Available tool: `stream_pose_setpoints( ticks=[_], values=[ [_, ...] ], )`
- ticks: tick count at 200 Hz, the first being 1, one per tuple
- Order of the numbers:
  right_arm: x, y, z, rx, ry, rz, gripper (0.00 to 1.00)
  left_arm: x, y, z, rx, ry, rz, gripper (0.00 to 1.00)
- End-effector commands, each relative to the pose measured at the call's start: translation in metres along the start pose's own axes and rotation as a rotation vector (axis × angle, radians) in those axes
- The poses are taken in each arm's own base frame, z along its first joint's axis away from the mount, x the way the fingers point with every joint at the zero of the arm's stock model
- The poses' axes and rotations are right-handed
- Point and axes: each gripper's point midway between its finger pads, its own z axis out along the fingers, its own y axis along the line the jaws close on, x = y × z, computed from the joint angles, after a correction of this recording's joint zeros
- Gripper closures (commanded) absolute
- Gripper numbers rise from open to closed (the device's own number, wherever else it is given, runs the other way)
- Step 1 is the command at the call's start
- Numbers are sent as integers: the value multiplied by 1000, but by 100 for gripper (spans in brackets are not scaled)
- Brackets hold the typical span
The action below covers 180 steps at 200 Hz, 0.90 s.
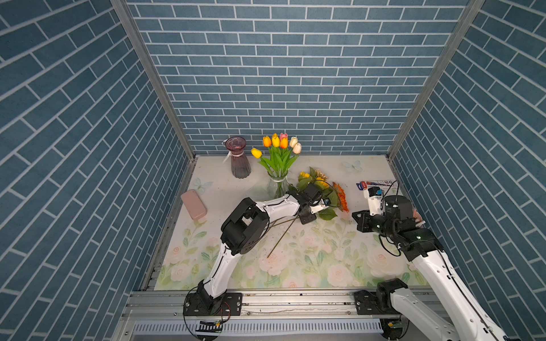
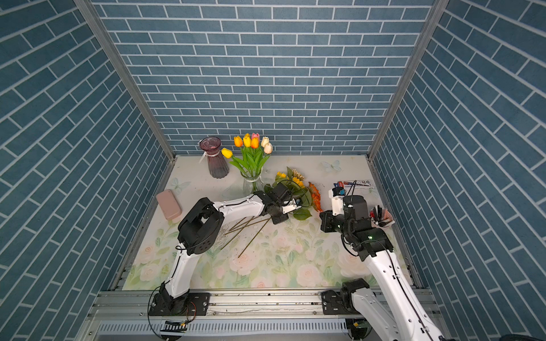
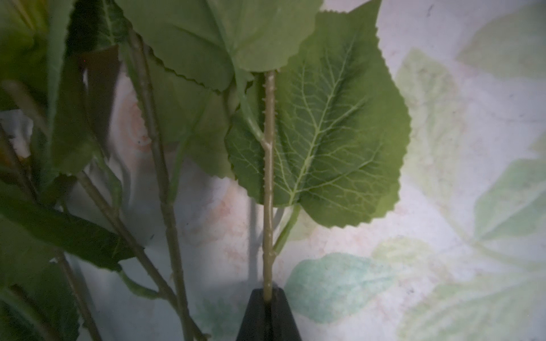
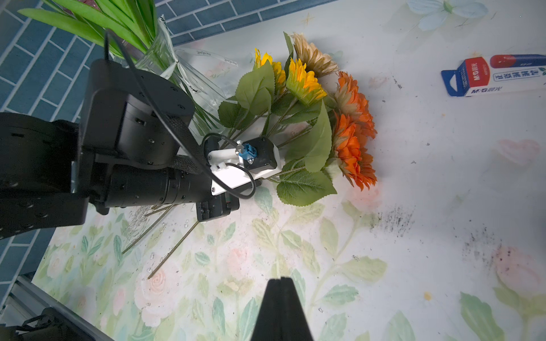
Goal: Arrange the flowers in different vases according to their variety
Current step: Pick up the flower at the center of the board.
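Pinching: left pincer (image 3: pixel 267 296), thin green sunflower stem (image 3: pixel 268 183).
Right pincer (image 4: pixel 281 283): pressed together, empty.
Next: you lift it into the ribbed purple glass vase (image 1: pixel 238 161).

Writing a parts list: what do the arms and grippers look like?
Left arm and right arm: white link shells, black joint housings, thin black cables looping alongside. Each wrist has a white bracket with a blue plug. Left gripper and right gripper: black tapering wedges.

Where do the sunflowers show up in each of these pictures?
Top view: sunflowers lying right of the clear vase.
Top view: same spot.
Left wrist: only stems and leaves, close up.
Right wrist: the whole bunch, heads included.
Shared landmark: the clear vase, absent from the left wrist.
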Motion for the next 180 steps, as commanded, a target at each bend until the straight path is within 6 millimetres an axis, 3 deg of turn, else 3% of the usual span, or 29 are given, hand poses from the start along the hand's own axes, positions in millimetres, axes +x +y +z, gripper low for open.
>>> stream_pose_setpoints(
  ticks=[1,51,97,150,180],
  values=[
    [-8,0,-6,10,-38,-16,100,30,-11,9,49,105,-10,100],
    [-38,6,-37,20,-221,-33,100,-5,-8,-36,62,-41,-35,100],
    [-51,-1,-58,83,-317,-22,100,-47,-15,-100,128,-242,-41,100],
    [-63,-18,-84,190,-454,20,100,-71,-22,-168,168,-400,-33,100],
    [-71,-12,-107,173,-569,-3,100,-83,-7,-220,86,-518,-40,100]
  ],
)
